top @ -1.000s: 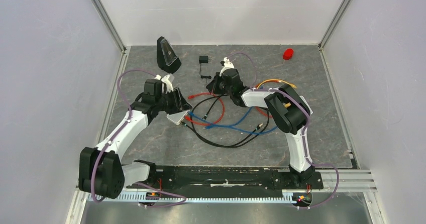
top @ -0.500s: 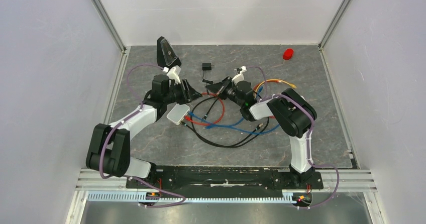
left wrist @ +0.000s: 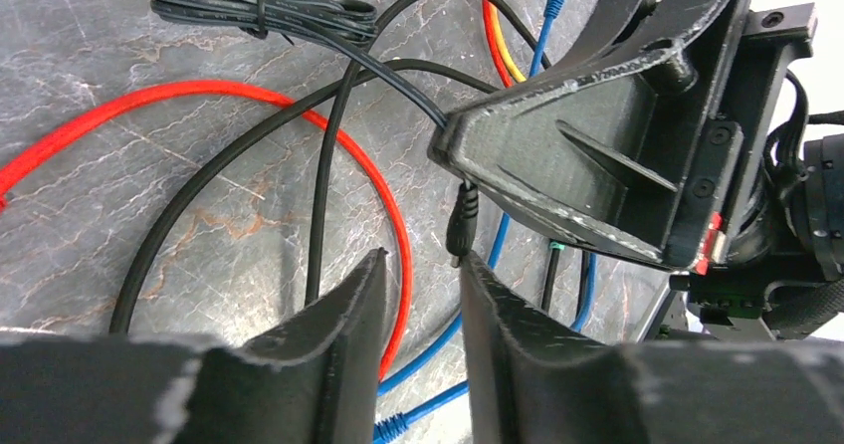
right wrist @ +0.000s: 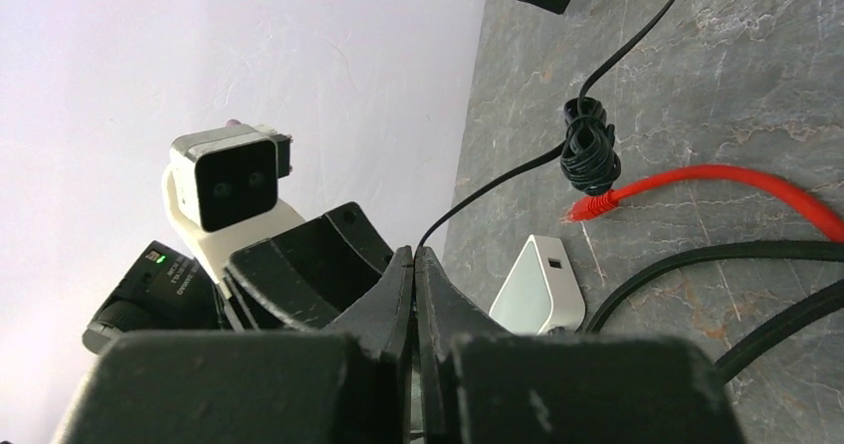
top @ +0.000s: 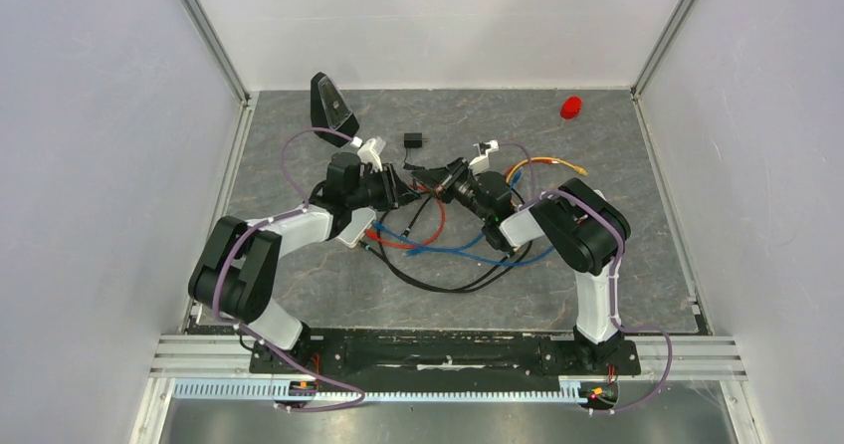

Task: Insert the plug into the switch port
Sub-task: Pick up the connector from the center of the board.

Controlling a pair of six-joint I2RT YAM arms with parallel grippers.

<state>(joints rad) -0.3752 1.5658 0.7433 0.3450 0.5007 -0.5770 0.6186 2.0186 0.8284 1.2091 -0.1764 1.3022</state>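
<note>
Right gripper has its fingers pressed together on the plug, pinching it where the thin lead enters, so the black barrel hangs free past the fingertip. The lead runs back to a coiled bundle on the table. My left gripper is spread. From its wrist camera the plug's tip sits just above the gap between its two fingers, close to one of them, though I cannot tell whether it touches. The barrel's long axis runs roughly down that view, aimed into the left gripper's gap and not at the switch. The switch box lies flat on the table. From overhead it is on the near-left side of both grippers, partly tucked under the left wrist, so the left arm is the nearer one. From the right wrist it shows just beyond my closed fingers and off to one side, with a small dark opening on the side facing the camera, which I take to be the port. As I read it, the plug is well out of line with that port. The barrel has to come round level with the table and point at that edge of the box before any push.
</note>
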